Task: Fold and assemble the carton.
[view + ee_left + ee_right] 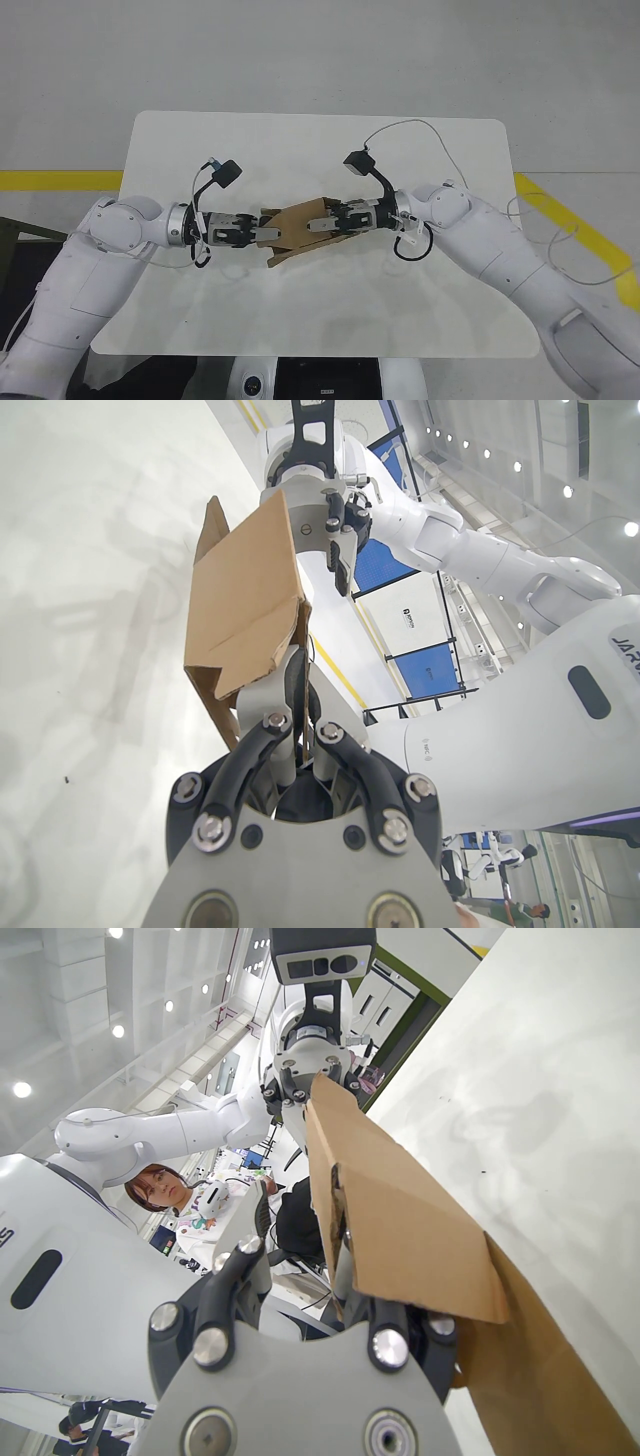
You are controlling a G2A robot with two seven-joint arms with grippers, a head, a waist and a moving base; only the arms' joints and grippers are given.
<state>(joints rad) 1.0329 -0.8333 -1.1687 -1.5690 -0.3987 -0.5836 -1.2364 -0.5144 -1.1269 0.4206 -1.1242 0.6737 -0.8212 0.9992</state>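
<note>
Left gripper [295, 672] is clamped down tight, its two fingers [270, 700] pinching the thin edge of a flap on the brown corrugated cardboard carton [300, 225]. That's a firm grip! Over at the other end, the right gripper [300, 1218] is partly open and closing: one padded finger [245, 1223] hangs well clear of the cardboard, while the other is tucked behind a carton panel, and contact there is hard to judge. The carton sits over the middle of the white rounded table [300, 140], partly opened with its flaps splayed. Its long axis runs side to side across the table, one end at each gripper, and a loose flap angles towards the robot.
</note>
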